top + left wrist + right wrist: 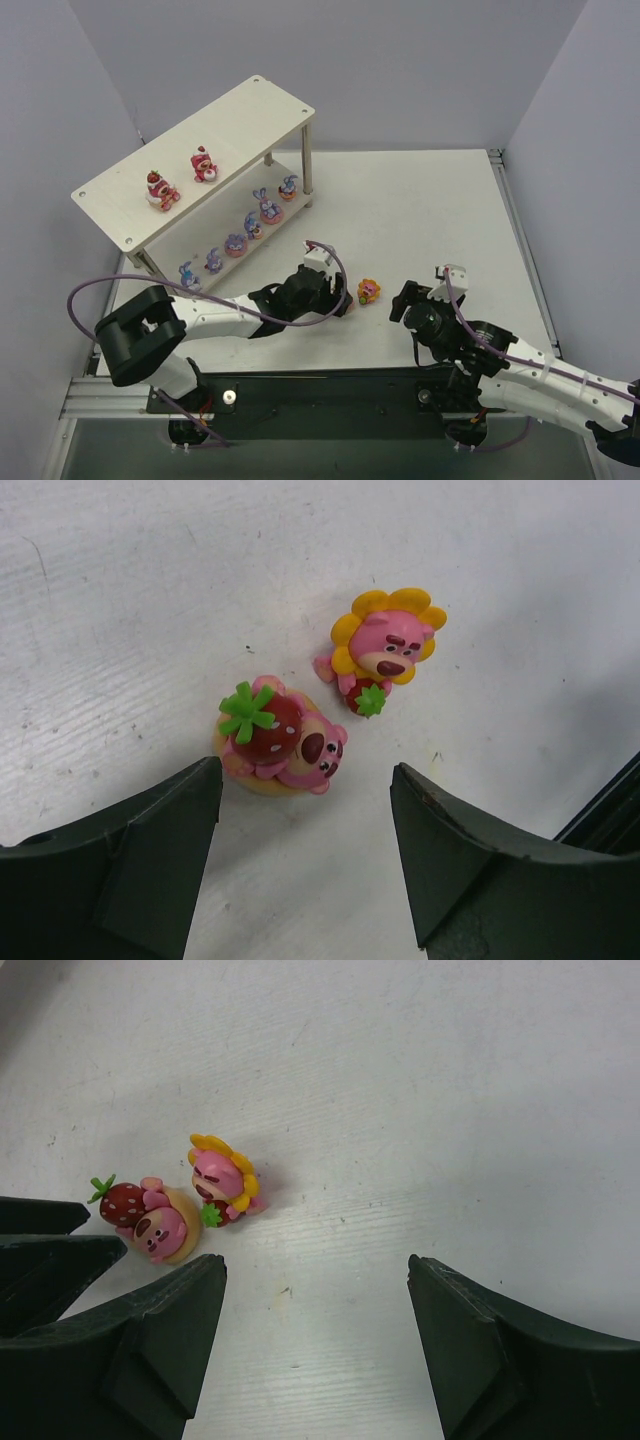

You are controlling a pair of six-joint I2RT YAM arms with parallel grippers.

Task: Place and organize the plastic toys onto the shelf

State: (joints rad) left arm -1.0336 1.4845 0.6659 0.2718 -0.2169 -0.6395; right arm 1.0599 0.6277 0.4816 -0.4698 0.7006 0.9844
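Observation:
A strawberry-topped bear (280,738) lies tipped on the table, just ahead of my open left gripper (305,810), nearer its left finger. The orange-yellow flower figure (388,645) sits just beyond it and also shows in the top view (369,291). My right gripper (317,1265) is open and empty, with both toys (148,1218) (222,1178) off to its left. The shelf (250,105) stands at the back left. Two strawberry bears (159,190) (204,165) are on its top board, and several purple-blue bunnies (253,224) stand in a row on its lower board.
The left gripper (335,295) and right gripper (405,300) face each other across the flower figure. The left gripper's fingers (40,1250) show at the left edge of the right wrist view. Grey walls enclose the white table (440,210).

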